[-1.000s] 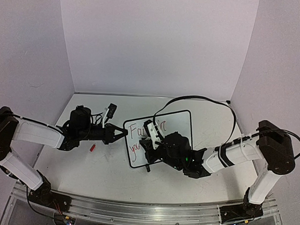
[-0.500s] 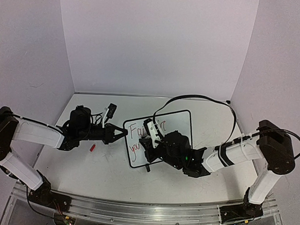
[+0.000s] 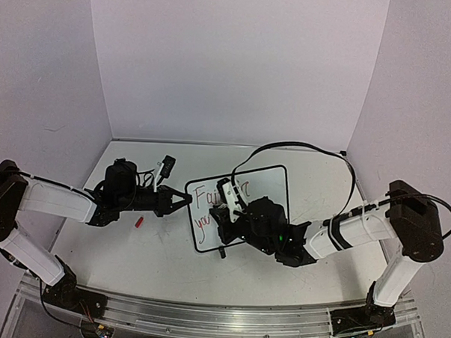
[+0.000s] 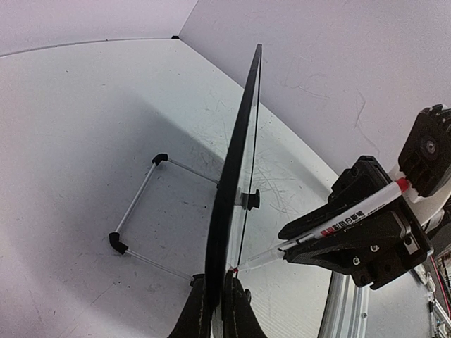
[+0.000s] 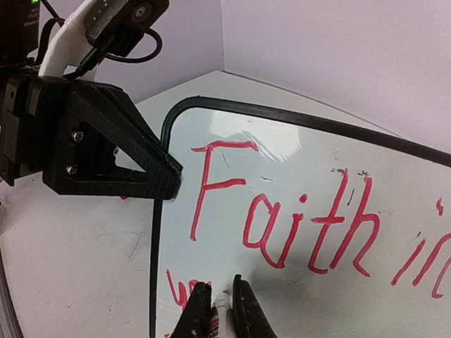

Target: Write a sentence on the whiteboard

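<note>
Now | left claw [image 3: 185,202] clamps whiteboard [image 5: 296,162] left edge | right claw [image 5: 223,310] grips marker [image 4: 338,224], tip touching lower-left writing

The whiteboard [image 5: 296,169] has a smooth, glossy white face that mirrors the light. Its thin frame [image 5: 282,116] looks like black plastic with a slight sheen. The stand [image 4: 137,199] behind it is bare shiny wire tipped with black caps, rubber or plastic. The table [image 4: 84,127] is matt and finely scratched. The left gripper [image 4: 220,306] and right gripper [image 5: 223,310] are matt black plastic with small metal screws. The marker [image 4: 331,224] has a smooth white plastic barrel. The rail [image 3: 204,318] is brushed metal.
</note>
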Robot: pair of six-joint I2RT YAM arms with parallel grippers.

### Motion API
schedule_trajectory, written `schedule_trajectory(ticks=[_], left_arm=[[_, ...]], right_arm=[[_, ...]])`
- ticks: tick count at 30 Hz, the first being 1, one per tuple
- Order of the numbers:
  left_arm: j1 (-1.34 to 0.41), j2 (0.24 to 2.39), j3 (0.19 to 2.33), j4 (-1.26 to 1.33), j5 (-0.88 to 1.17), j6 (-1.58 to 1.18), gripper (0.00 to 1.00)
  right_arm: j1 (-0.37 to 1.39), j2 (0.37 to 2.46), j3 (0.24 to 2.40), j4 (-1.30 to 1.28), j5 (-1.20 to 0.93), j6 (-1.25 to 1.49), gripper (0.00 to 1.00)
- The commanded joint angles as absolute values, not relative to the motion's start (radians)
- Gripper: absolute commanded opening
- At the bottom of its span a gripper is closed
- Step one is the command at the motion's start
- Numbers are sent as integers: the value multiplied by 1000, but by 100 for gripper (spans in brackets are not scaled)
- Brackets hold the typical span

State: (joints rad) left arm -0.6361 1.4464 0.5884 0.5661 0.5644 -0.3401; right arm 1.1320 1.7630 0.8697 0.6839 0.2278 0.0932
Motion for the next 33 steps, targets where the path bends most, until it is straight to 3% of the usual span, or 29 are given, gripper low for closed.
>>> schedule_trajectory(ticks=[1, 15, 20, 33], left_arm=[[-637, 1423, 598, 574, 558, -308, 0], [-637, 1417, 592, 575, 553, -307, 0], [-636, 1418, 591, 573, 551, -310, 0], [-637, 1415, 589, 573, 550, -310, 0]], right_arm=[[1111, 1754, 847, 660, 254, 115, 0], [1114, 1710, 808, 640, 277, 131, 0], [1114, 1623, 783, 694, 192, 101, 0], [1114, 1706, 851, 736, 144, 55, 0]])
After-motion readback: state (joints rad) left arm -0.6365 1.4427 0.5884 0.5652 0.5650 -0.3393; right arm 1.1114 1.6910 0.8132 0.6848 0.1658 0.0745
